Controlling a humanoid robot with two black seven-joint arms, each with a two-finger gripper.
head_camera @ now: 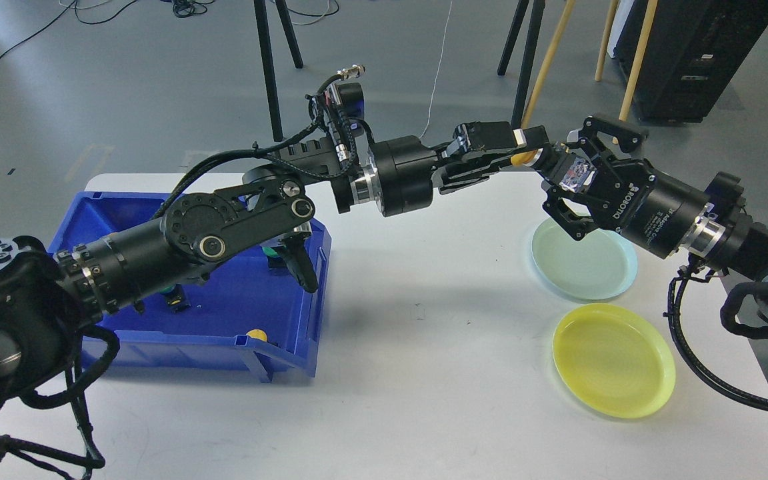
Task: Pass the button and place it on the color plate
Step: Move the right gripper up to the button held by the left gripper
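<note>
Left tool (532, 148) clamps yellow-capped button (561, 168); right tool (574, 170) closed at its far end

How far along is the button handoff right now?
Picked from the blue bin: the left gripper holds the yellow button out over the table. In hand: the right gripper, fingers closed, is at the button's far end. Left: release, and set it on the yellow plate.

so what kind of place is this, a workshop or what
Most likely a robotics lab or test room: a white table standing on bare grey floor, black tripod legs behind it, and loose cables trailing across the floor.
</note>
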